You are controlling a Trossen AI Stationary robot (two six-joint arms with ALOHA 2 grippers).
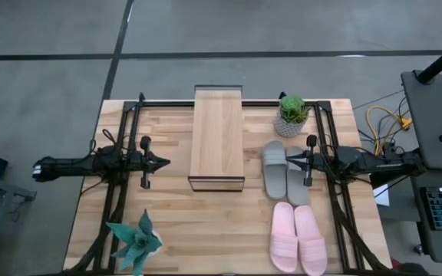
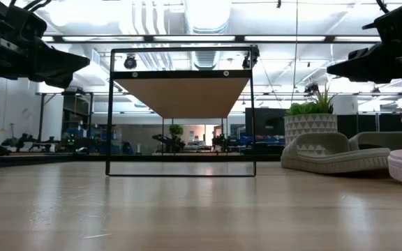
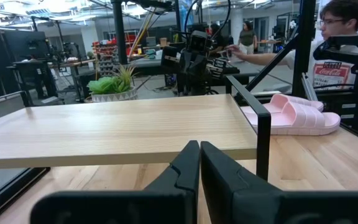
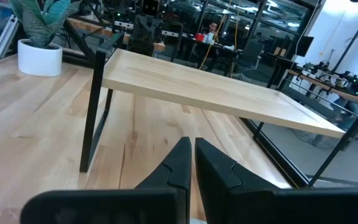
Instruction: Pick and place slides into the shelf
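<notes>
The shelf [image 1: 217, 138], a light wood plank on a thin black frame, stands on its frame at the table's middle, toward the far edge. Two grey slides [image 1: 284, 172] lie soles down side by side to its right. Two pale pink slides [image 1: 298, 239] lie nearer the front edge. My left gripper [image 1: 166, 162] is shut, level, left of the shelf and pointing at it [image 3: 199, 163]. My right gripper [image 1: 287, 159] is shut and hangs high over the grey slides [image 2: 333, 152], pointing at the shelf [image 4: 192, 157]. Neither holds anything.
A potted green plant [image 1: 291, 115] stands at the far right, beside the grey slides. A teal leafy plant [image 1: 135, 241] sits at the near left corner. Black arm rails run along both table sides. A person [image 3: 347, 31] sits beyond the table's right side.
</notes>
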